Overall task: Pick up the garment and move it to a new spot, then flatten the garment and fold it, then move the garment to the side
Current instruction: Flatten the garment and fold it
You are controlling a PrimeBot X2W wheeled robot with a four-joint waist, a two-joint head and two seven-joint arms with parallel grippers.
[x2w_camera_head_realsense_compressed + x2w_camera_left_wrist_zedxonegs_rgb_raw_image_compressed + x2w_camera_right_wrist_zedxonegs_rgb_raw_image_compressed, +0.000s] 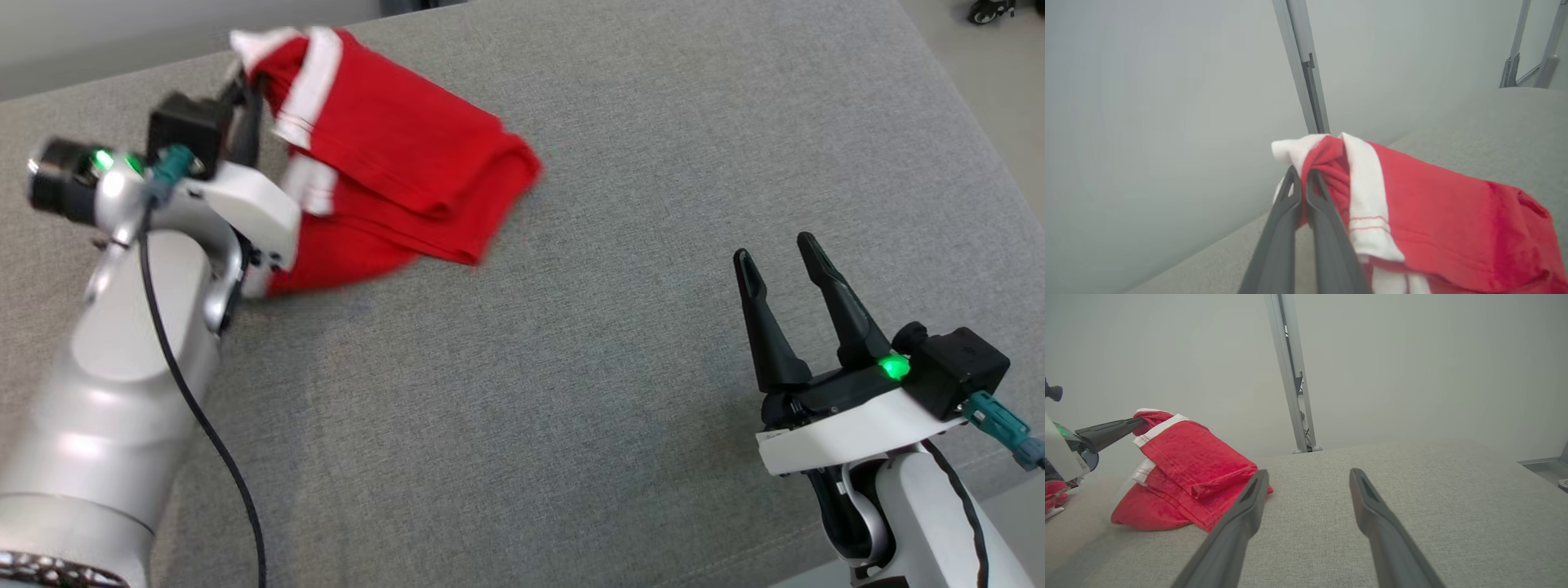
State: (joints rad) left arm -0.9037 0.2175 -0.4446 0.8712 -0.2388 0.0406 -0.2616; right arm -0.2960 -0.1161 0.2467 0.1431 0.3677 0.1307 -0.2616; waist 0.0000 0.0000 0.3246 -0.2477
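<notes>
A wide grey pad (pixel 588 384) takes up most of the scene, and behind its far edge a thin metal post (pixel 1290 375) stands before a plain pale wall. The garment (pixel 392 180), red with white bands at its hem, is at the far left part of this pad. It is bunched and doubled over, not flat. Its lower folds rest directly on the pad, with no box or basket around it, while one white-banded corner is raised above the rest. The left gripper (pixel 1300 175) is closed on that raised corner: in the left wrist view the two dark fingers stand almost together with red and white cloth pinched between their tips. From these tips the garment hangs away to the right and down, and in the head view its long axis goes in a slant from the pinched far-left corner toward the middle of the pad. The right gripper (pixel 775 249) is at the near right, well apart from the cloth, with its fingers spread and nothing between them, pointing to the far edge. I judge that the picking-up step is in hand and that the left arm alone must carry the cloth, because only one corner is held and the loose end will probably drag or swing.
</notes>
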